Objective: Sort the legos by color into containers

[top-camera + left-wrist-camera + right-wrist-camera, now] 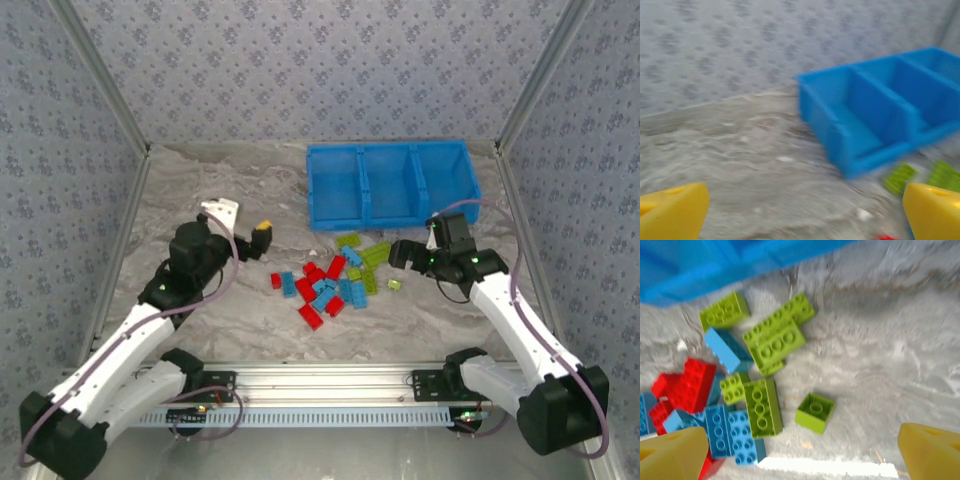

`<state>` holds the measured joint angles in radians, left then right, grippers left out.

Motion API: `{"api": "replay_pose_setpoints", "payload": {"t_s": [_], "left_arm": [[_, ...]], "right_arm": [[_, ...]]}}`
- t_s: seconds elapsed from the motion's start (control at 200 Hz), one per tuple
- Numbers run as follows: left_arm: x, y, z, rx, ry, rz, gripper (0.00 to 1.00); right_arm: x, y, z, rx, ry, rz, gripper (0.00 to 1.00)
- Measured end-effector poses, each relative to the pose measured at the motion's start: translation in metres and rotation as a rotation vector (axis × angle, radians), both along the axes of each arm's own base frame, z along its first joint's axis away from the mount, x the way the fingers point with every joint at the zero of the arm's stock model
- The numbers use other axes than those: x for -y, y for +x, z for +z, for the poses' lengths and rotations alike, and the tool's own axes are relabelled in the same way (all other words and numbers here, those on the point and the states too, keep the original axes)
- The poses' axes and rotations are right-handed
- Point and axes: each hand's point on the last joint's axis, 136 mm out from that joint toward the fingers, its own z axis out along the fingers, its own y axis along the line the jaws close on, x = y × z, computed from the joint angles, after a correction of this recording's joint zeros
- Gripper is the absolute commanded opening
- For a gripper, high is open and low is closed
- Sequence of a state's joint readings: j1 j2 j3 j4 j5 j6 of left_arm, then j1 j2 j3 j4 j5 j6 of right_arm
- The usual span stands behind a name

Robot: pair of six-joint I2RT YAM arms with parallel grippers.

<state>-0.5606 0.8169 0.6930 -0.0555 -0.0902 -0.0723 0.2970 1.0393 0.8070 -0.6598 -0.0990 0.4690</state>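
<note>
The legos (pixel 330 280) lie in a loose pile of red, light blue and yellow-green bricks on the marble table, just in front of the blue containers (pixel 390 183), whose three compartments look empty. My right gripper (pixel 405 262) hovers open at the pile's right edge. In the right wrist view its yellow fingertips (pixel 932 450) flank a small upside-down green brick (pixel 815 412) without touching it. My left gripper (pixel 245 222) is open to the left of the pile, facing the bin (pixel 825 115), with nothing between its fingers (pixel 672 212). Green bricks (pixel 900 177) show by the bin's near corner.
Patterned walls and metal posts close in the table on three sides. Bare marble (pixel 200 190) stretches left of the bin and right of the pile (pixel 890 340). The arm bases sit on a rail (pixel 320 385) along the near edge.
</note>
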Motion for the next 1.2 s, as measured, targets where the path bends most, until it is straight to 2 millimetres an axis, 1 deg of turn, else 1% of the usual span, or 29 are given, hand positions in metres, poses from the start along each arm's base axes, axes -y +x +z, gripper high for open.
{"api": "replay_pose_setpoints", "payload": {"t_s": [0.05,0.14,0.22,0.285,0.325,0.365,0.425,0.46,0.53,0.58,0.64,0.69,0.75,0.82,0.904,0.944,1.019,1.054,1.114,1.204], "left_arm": [[0.018,-0.019,0.008,-0.020,0.013,-0.081,0.99],[0.048,-0.057,0.019,-0.058,0.069,-0.252,0.99],[0.065,-0.087,0.024,-0.087,0.148,-0.399,0.99],[0.075,-0.111,0.022,-0.103,0.225,-0.520,0.99],[0.079,-0.123,0.015,-0.113,0.275,-0.587,0.99],[0.082,-0.136,0.002,-0.129,0.335,-0.655,0.99],[0.083,-0.148,-0.018,-0.150,0.407,-0.730,0.99],[0.082,-0.154,-0.035,-0.168,0.452,-0.767,0.99],[0.078,-0.160,-0.065,-0.207,0.519,-0.807,0.99],[0.075,-0.163,-0.082,-0.224,0.556,-0.825,0.99],[0.072,-0.165,-0.097,-0.227,0.580,-0.837,0.99],[0.069,-0.166,-0.102,-0.221,0.595,-0.846,0.99],[0.067,-0.166,-0.101,-0.198,0.601,-0.847,0.99],[0.067,-0.163,-0.090,-0.137,0.588,-0.832,0.99],[0.063,-0.161,-0.076,-0.056,0.561,-0.809,0.99],[0.059,-0.161,-0.073,-0.030,0.554,-0.797,0.99],[0.054,-0.162,-0.072,0.003,0.545,-0.778,0.99],[0.051,-0.161,-0.072,0.014,0.543,-0.768,0.99],[0.048,-0.161,-0.070,0.032,0.535,-0.751,0.99],[0.046,-0.157,-0.066,0.052,0.531,-0.728,0.99]], "right_arm": [[-0.005,-0.003,-0.009,-0.040,-0.019,0.018,1.00],[-0.013,-0.007,-0.032,-0.126,-0.069,0.042,1.00],[-0.019,-0.011,-0.054,-0.198,-0.116,0.049,1.00],[-0.024,-0.013,-0.068,-0.240,-0.131,0.048,1.00],[-0.027,-0.014,-0.075,-0.256,-0.138,0.044,1.00],[-0.028,-0.013,-0.081,-0.269,-0.148,0.032,0.96],[-0.028,-0.011,-0.089,-0.281,-0.169,0.007,0.86],[-0.027,-0.010,-0.093,-0.285,-0.184,-0.010,0.81],[-0.023,-0.006,-0.100,-0.281,-0.203,-0.046,0.68],[-0.021,-0.003,-0.102,-0.269,-0.204,-0.081,0.63],[-0.020,0.000,-0.103,-0.258,-0.195,-0.100,0.61],[-0.020,0.002,-0.104,-0.251,-0.187,-0.117,0.57],[-0.021,0.004,-0.105,-0.243,-0.177,-0.133,0.50],[-0.021,0.006,-0.105,-0.234,-0.172,-0.147,0.43],[-0.021,0.008,-0.105,-0.227,-0.164,-0.159,0.39],[-0.020,0.008,-0.105,-0.224,-0.163,-0.166,0.34],[-0.018,0.007,-0.100,-0.205,-0.153,-0.183,0.30],[-0.016,0.006,-0.095,-0.188,-0.150,-0.192,0.27],[-0.011,0.006,-0.078,-0.140,-0.136,-0.212,0.27],[0.000,0.011,-0.041,-0.034,-0.104,-0.252,0.26]]}}
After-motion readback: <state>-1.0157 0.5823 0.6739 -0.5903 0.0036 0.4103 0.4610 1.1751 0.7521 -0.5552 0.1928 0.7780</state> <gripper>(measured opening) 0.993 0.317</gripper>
